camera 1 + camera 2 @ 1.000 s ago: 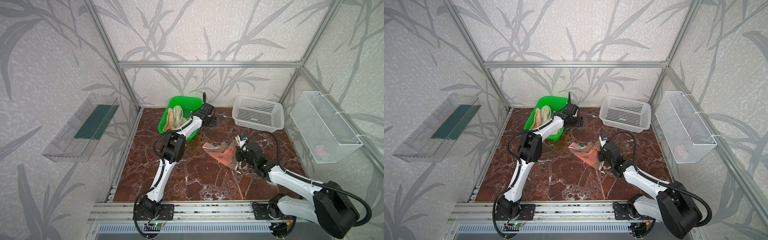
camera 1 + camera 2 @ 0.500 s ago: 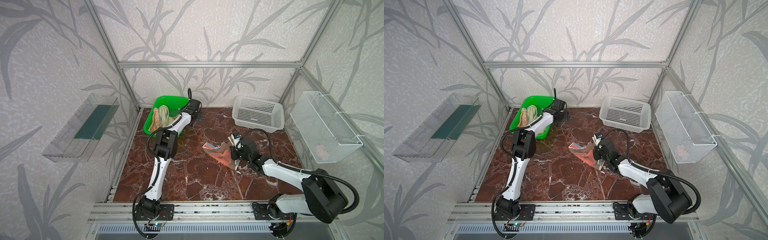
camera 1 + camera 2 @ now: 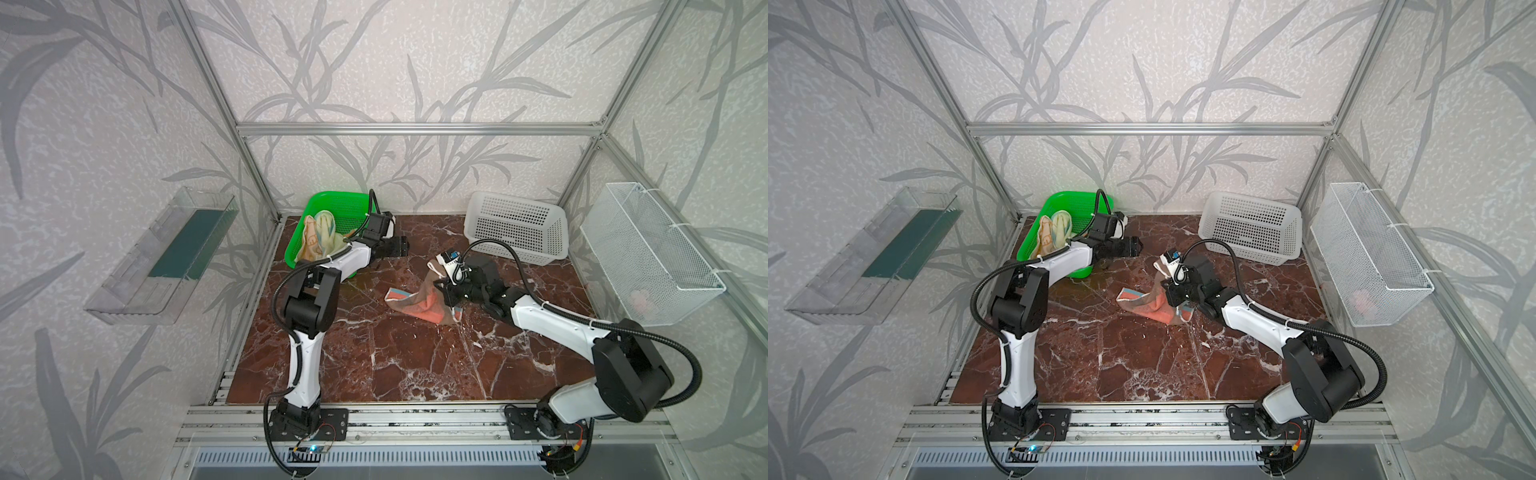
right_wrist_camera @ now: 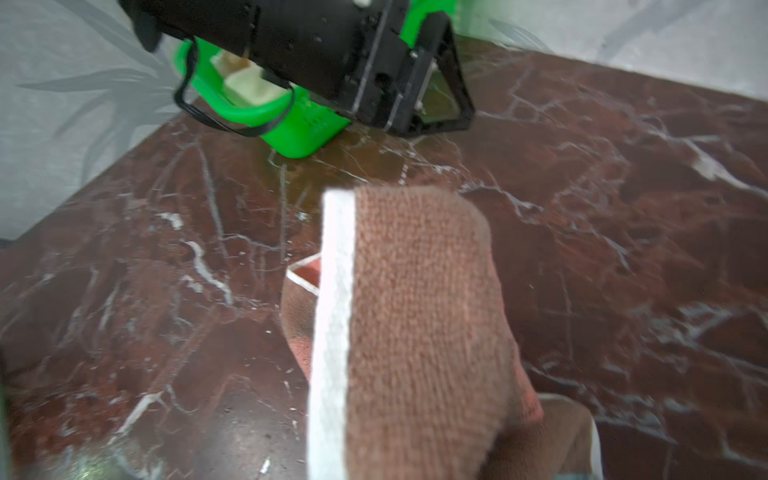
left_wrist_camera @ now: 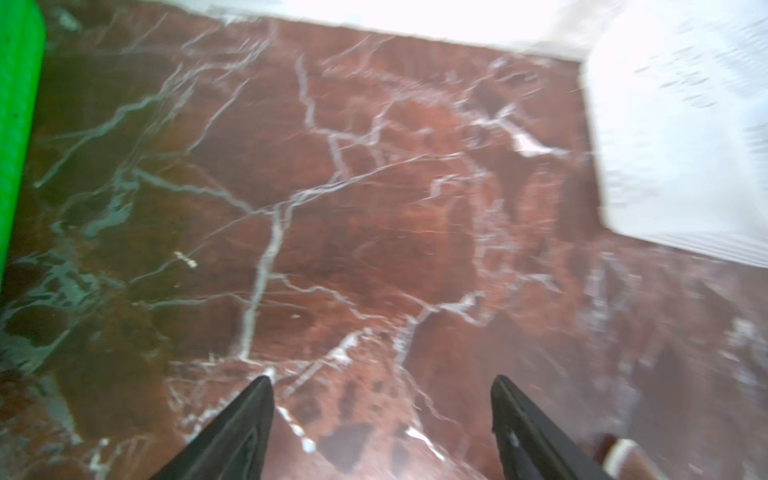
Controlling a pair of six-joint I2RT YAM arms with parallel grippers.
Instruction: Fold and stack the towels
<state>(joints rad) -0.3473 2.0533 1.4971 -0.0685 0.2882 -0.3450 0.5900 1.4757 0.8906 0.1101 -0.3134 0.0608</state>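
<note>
One green basket (image 3: pixel 332 203) holds two: a cartoon-face towel (image 3: pixel 309 243) and a pale yellow towel (image 3: pixel 327 227); beside it my left gripper (image 3: pixel 400 247) hangs wide and empty. Mid-table, my right gripper (image 3: pixel 441 279) pinches one raised corner of the single bear towel (image 3: pixel 415 306).

No text, label, brand or number is legible on anything in view.

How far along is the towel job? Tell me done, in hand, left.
Done: nothing folded or stacked. In hand: the right gripper is shut on the bear towel, one corner raised; the left gripper is open and empty beside the green basket. Left: fold it, then the two towels crumpled in the basket.
</note>
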